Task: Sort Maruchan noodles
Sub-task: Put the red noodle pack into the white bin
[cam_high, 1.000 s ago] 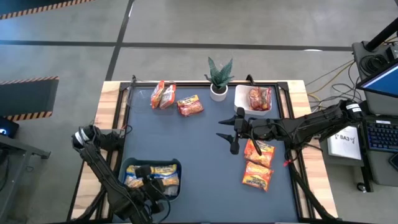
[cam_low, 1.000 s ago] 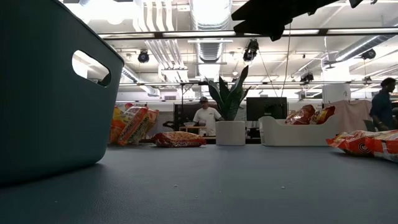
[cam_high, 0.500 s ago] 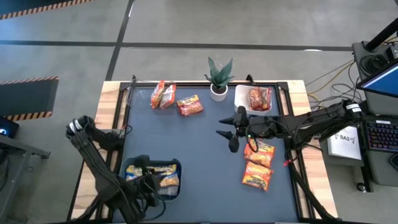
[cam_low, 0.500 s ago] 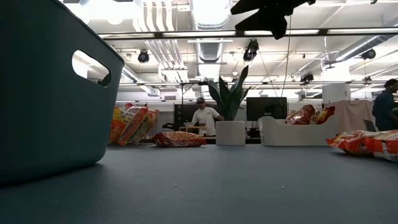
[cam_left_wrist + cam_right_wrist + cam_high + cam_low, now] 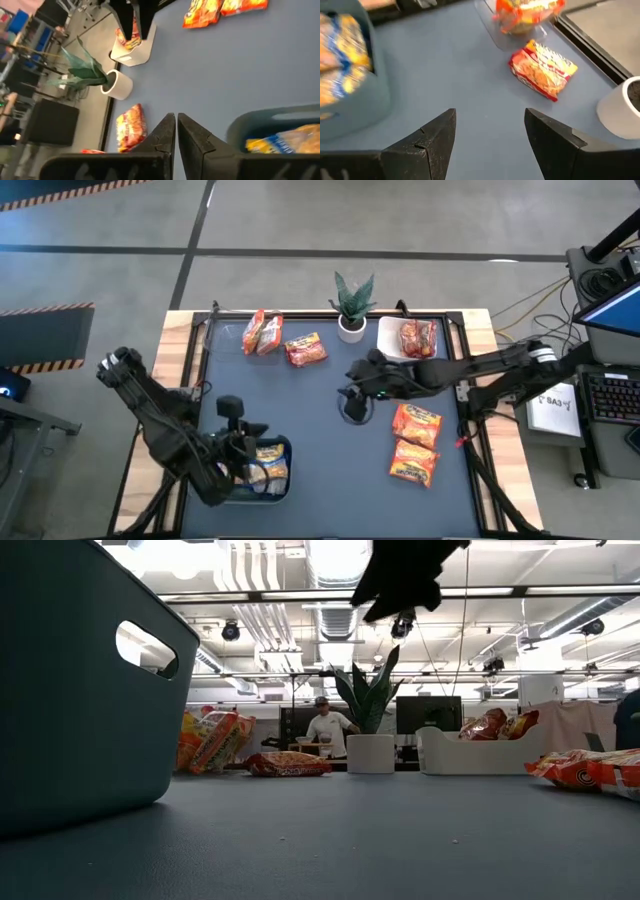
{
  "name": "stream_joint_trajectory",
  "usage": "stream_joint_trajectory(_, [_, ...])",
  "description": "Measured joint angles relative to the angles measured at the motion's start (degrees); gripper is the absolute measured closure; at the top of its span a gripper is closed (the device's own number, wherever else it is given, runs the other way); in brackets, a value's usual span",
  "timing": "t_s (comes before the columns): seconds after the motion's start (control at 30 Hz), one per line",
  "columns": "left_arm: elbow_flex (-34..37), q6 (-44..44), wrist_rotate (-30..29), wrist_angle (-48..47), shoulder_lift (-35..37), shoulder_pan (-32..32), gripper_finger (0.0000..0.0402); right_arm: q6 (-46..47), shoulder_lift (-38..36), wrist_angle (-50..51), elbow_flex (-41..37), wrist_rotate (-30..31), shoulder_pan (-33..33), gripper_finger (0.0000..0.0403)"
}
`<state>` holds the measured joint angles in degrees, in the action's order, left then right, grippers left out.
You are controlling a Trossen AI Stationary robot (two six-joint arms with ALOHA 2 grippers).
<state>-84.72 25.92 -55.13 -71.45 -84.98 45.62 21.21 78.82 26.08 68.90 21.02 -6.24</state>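
Observation:
Yellow-and-blue noodle packets (image 5: 265, 465) lie in the blue bin (image 5: 283, 446) at the near left. My left gripper (image 5: 240, 430) hovers just over the bin's far rim, shut and empty (image 5: 176, 131). My right gripper (image 5: 352, 402) hangs open over the middle of the mat, its fingers (image 5: 490, 120) apart with nothing between them. Two orange packets (image 5: 262, 332) stand upright in a clear tray at the far left, and a red one (image 5: 306, 350) lies flat beside them. Two more orange packets (image 5: 417, 425) (image 5: 413, 462) lie at the right. A red packet (image 5: 417, 338) sits in the white tray (image 5: 388, 332).
A small potted plant (image 5: 352, 308) stands at the far middle edge, between the red packet and the white tray. A raised black frame (image 5: 470, 360) borders the mat. Bare mat (image 5: 330, 470) lies between the bin and the right-hand packets. A person stands in the room beyond (image 5: 330, 728).
My left gripper has risen out of the bin toward the far edge, rolling as it went, and carries nothing; the packets stay in the bin. My right gripper has gone toward the table's left and tipped its fingers downward, staying open.

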Motion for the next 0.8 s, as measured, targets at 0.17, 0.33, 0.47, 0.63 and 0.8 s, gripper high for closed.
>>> stream_joint_trajectory(0.17, [7.84,-4.83,1.39,6.89,5.69,-1.60,0.0401,-2.33,5.29,4.25,5.13,-0.25,2.23,0.0179])
stream_joint_trajectory(0.33, [20.13,-9.94,3.65,21.08,13.97,-3.81,0.0401,-9.11,8.62,5.24,8.16,-0.40,4.25,0.0179])
stream_joint_trajectory(0.47, [29.33,-15.86,3.82,33.06,20.01,-5.96,0.0401,-16.58,11.55,4.50,9.05,-0.53,6.23,0.0179])
stream_joint_trajectory(0.63, [38.92,-25.15,3.08,47.35,25.62,-8.78,0.0401,-21.62,15.91,2.46,9.49,-0.42,10.47,0.0179])
stream_joint_trajectory(0.8, [45.95,-32.30,3.04,57.84,29.38,-11.57,0.0402,-27.59,20.98,-4.15,9.55,-3.66,14.90,0.0179])
